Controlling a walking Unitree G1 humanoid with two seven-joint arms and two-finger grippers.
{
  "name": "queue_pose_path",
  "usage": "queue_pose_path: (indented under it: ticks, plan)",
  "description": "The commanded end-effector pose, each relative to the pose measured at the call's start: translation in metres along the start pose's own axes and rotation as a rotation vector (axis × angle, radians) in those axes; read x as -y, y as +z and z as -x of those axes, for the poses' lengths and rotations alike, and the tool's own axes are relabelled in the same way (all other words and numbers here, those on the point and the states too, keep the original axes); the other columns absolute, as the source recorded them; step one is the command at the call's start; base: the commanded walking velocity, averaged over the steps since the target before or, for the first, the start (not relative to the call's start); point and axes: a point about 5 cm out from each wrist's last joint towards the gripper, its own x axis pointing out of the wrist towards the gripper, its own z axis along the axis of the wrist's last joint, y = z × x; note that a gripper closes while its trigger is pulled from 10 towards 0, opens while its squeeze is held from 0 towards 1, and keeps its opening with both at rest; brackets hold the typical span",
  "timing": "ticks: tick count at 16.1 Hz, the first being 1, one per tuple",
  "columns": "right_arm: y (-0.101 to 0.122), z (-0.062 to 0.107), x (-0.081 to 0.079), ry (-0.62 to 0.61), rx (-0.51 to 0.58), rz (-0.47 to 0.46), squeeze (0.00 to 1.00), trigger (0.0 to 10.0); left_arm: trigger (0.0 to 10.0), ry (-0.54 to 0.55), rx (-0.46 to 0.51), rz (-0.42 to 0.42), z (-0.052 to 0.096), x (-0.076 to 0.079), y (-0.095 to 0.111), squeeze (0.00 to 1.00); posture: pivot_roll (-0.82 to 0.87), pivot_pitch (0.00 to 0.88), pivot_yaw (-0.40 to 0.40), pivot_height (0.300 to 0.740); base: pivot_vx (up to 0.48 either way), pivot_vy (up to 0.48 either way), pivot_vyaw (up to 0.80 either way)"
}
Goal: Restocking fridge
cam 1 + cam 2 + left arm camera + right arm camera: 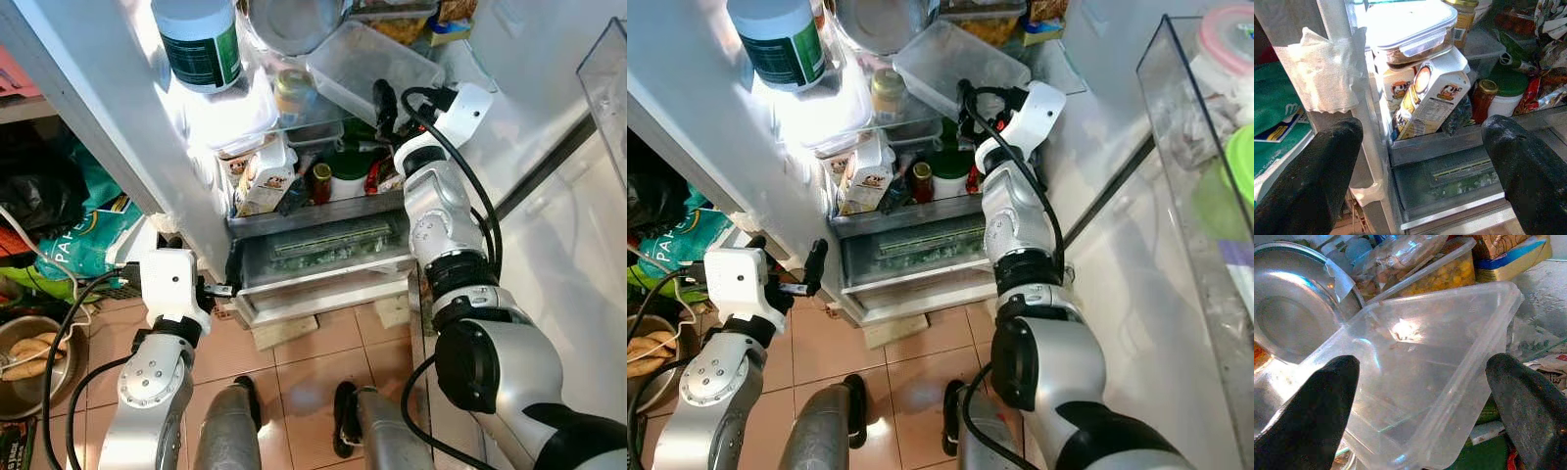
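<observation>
Fridge [323,245] stands open before you, shelves crowded. Your right gripper [1425,377], fingers spread wide and empty, faces the tilted clear container [372,64] on the far shelf. Next, I judge, close on its rim. Left gripper [1420,171] waits open, low left.

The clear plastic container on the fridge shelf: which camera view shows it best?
The right wrist view: the clear plastic container lies tilted and close, between the open fingers of the right gripper. Both eye views show it smaller, from above. In the left wrist view I cannot make it out.
</observation>
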Motion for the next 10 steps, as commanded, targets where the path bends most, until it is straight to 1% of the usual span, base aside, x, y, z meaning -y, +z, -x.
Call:
queue_pose_path:
  ticks: [1, 3, 4, 6, 10]
  plan:
    - [-0.003, 0.001, -0.004, 0.012, -0.013, -0.016, 0.0, 10.0, 10.0, -0.002, -0.019, -0.004, 0.001, -0.001, -0.005, 0.0, 0.22, 0.204, 0.014, 0.74, 0.0, 0.0, 0.0]
    - [-0.008, 0.002, -0.011, 0.014, -0.027, -0.051, 0.0, 10.0, 10.0, -0.003, -0.015, -0.004, 0.0, -0.002, -0.004, 0.0, 0.23, 0.203, 0.014, 0.74, 0.0, 0.0, 0.0]
    - [-0.01, 0.002, -0.014, 0.011, -0.035, -0.062, 0.0, 0.0, 10.0, -0.002, -0.014, -0.005, 0.0, -0.002, -0.004, 0.0, 0.23, 0.203, 0.013, 0.74, 0.0, 0.0, 0.0]
    - [-0.013, 0.001, -0.02, 0.019, -0.046, -0.084, 0.0, 0.0, 10.0, 0.003, -0.014, -0.007, 0.001, -0.003, -0.005, 0.0, 0.23, 0.204, 0.01, 0.74, 0.0, 0.0, 0.0]
    - [-0.013, 0.0, -0.023, 0.018, -0.063, -0.097, 0.0, 0.0, 10.0, 0.007, -0.013, -0.004, 0.0, -0.002, -0.005, 0.0, 0.22, 0.202, 0.004, 0.74, 0.0, 0.0, 0.0]
